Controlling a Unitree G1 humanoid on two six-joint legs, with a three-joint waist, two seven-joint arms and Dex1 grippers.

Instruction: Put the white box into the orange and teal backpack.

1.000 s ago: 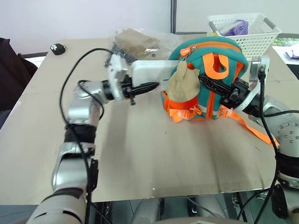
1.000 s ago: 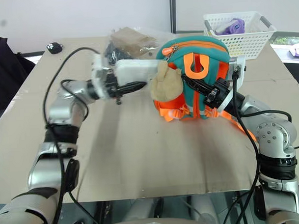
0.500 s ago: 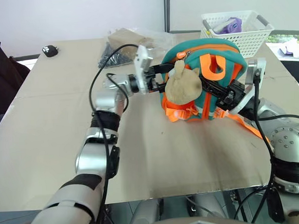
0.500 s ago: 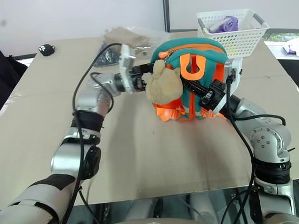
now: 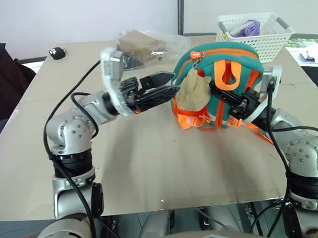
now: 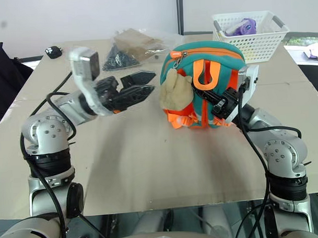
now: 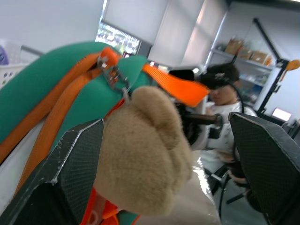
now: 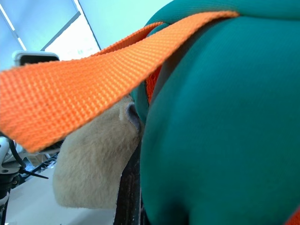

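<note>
The orange and teal backpack (image 5: 235, 69) stands upright on the table (image 5: 150, 166), its tan plush bear charm (image 5: 193, 91) hanging on the side that faces my left arm. The white box is hidden. My left gripper (image 5: 167, 83) hovers open and empty just left of the charm, pointing at it. The left wrist view frames the charm (image 7: 140, 159) between the two black fingers (image 7: 70, 173). My right gripper (image 5: 223, 91) lies against the backpack's front, shut on the backpack at its orange straps. An orange strap (image 8: 93, 84) crosses the teal fabric in the right wrist view.
A white perforated basket (image 5: 260, 34) stands at the back right. A clear bag with a tan item (image 5: 146, 43) and a bag of dark pieces (image 5: 130, 60) lie behind the backpack. A small black object (image 5: 59, 51) sits far left. A seated person (image 7: 220, 93) is beyond the table.
A second ago the left gripper held the white box at the backpack's side. The box has gone out of sight, and the gripper has opened, rolled and drawn back. The right gripper kept still.
</note>
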